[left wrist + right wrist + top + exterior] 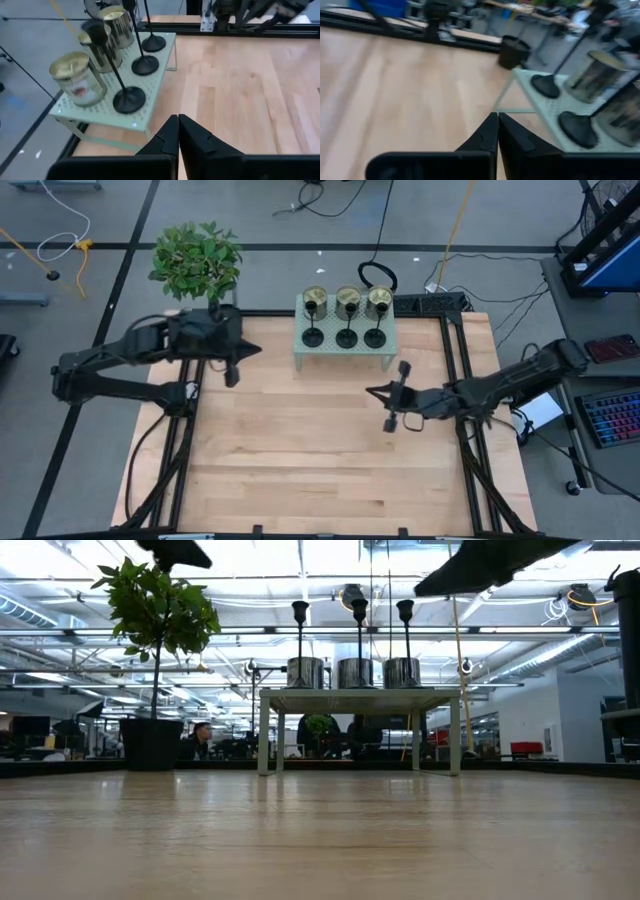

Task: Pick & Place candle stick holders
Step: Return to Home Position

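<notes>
Brass, black candle stick holders (346, 318) apart from left gripper (178, 124), right gripper (497, 121), both clenched

Three black candle holders (347, 338), with round bases and thin stems, stand upright in a row along the near side of the pale green shelf (303, 352). Three squat brass cups (347, 298) stand just behind them.
</notes>
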You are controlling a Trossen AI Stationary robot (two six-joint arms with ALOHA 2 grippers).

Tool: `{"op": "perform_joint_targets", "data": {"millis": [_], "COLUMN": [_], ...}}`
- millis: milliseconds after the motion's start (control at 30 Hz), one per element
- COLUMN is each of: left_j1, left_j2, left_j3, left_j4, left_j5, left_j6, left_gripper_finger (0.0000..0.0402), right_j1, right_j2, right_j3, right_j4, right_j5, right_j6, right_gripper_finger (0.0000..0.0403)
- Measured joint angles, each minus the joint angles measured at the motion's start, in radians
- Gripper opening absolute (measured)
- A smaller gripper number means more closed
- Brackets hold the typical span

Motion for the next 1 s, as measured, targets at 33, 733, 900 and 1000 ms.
{"op": "perform_joint_targets", "data": {"millis": [33, 733, 900, 1000], "left_j1": [-0.003, -0.025, -0.024, -0.024], "left_j2": [-0.032, -0.556, -0.605, -0.623], "left_j3": [-0.031, -0.681, -0.760, -0.792], "left_j4": [0.006, 0.491, 0.532, 0.540], "left_j5": [0.000, 0.001, 0.001, 0.002], "left_j6": [-0.002, -0.022, -0.019, -0.021], "left_gripper_finger": [0.0017, 0.0010, 0.0018, 0.0006], "right_j1": [0.000, -0.086, -0.126, -0.146], "right_j2": [-0.022, -0.648, -0.753, -0.790], "right_j3": [0.000, -0.561, -0.565, -0.565], "right_j4": [-0.027, 0.303, 0.176, 0.124], "right_j5": [-0.029, -0.331, -0.375, -0.375], "right_j6": [0.007, -0.059, -0.076, -0.057], "right_gripper_finger": [0.0003, 0.0000, 0.0000, 0.0000]}}
